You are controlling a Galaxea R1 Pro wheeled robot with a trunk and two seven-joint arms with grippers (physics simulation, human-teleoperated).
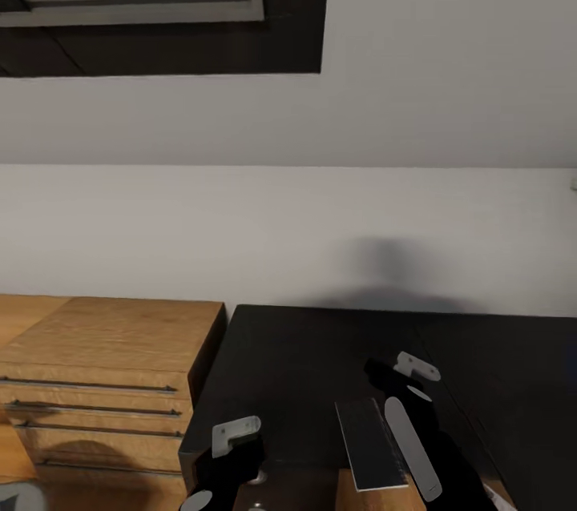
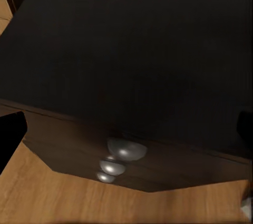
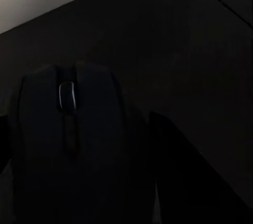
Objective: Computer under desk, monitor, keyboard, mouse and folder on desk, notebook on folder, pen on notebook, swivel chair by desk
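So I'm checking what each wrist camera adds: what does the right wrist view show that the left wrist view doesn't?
The right wrist view alone shows the black computer mouse with its scroll wheel, held close before the camera in the right pincer, plus a strip of pale wall. The left wrist view alone shows the drawer unit's round silver knobs and the light wooden floor. Both show the matt black desk top.

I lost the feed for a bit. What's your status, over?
Right gripper shut on the mouse, held over the desk. Left gripper at the desk's front edge, state unclear. Desk top bare ahead, nothing in the way.
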